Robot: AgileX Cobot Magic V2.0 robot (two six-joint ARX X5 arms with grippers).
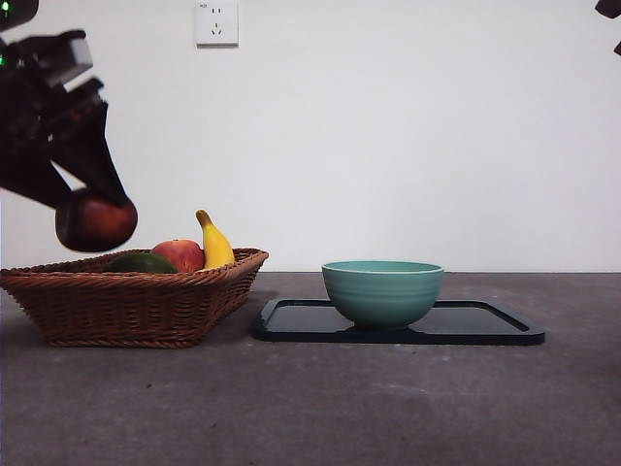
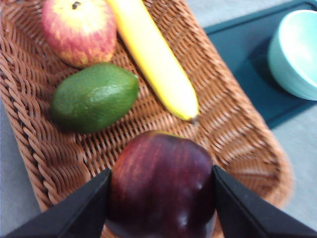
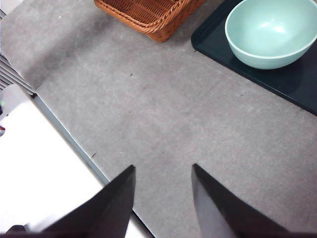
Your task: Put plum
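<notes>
left pincer (image 2: 161, 198) clamped on plum (image 2: 161, 183) above basket (image 1: 136, 306) | right pincer (image 3: 163, 193) apart

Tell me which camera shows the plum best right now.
The left wrist view: the plum fills it, clamped in the left tool. The front view shows it small, partly hidden, above the basket. The right wrist view misses it.

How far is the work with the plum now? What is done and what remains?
Done: the left gripper has closed on the plum and holds it in the air above the basket, clear of the apple, banana and green fruit. In hand: carrying it. Left: setting it down, probably in the basket. The right gripper waits open.
</notes>
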